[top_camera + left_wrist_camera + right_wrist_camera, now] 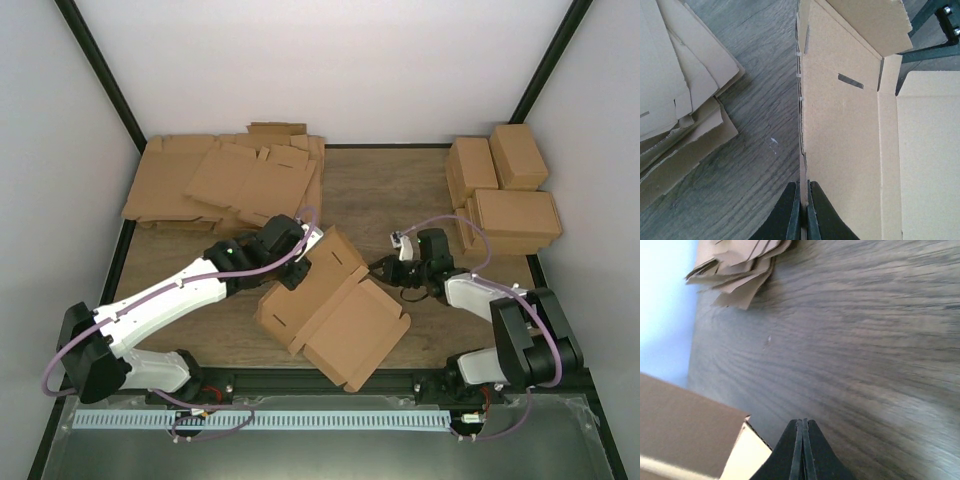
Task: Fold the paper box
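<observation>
Left wrist view, left gripper (803, 189) pinching an upright wall of the paper box (850, 145) (lid panel spread flat), right gripper (802, 425) pressed together just beside it, above the table (865, 340).

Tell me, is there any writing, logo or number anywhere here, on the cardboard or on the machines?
No text here can be read.
The paper box, the pile of flat cardboard sheets and the folded boxes are all plain brown, with no print.
A small white part on the right arm is too small to show whether it bears any marking.
</observation>
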### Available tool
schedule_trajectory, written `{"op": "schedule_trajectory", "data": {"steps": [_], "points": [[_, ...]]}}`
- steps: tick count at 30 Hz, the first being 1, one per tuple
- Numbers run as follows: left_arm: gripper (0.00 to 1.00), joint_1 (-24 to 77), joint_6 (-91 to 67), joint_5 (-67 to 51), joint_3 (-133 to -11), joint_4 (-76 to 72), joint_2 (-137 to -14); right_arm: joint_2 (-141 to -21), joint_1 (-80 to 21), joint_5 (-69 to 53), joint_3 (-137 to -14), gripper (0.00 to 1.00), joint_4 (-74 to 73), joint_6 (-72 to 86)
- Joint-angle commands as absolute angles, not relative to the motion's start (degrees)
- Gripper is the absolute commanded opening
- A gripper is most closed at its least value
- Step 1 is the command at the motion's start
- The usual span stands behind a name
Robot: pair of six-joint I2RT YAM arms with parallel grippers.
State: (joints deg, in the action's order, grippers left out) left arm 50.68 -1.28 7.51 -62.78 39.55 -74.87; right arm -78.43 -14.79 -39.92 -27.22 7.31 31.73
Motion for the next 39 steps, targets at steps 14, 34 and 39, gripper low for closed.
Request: {"op": "schedule_trajectory", "data": {"steps": [14, 34, 39], "points": [[0.04, 50.65, -2.20, 6.81, -65.40, 37.65, -75.73, -70.09, -16.10, -55.54, -24.73, 0.01, 7.50, 25.52], [0.04, 57.10, 2.47, 19.53, -72.41, 45.16, -83.76, -62.66, -20.03, -41.57, -21.27, 0.01, 4.87, 26.87], [0.04, 61.30, 3.36, 29.33, -75.10, 48.34, -88.56, -53.40, -19.95, -33.24, -18.60, 0.02, 3.56, 28.61]]}}
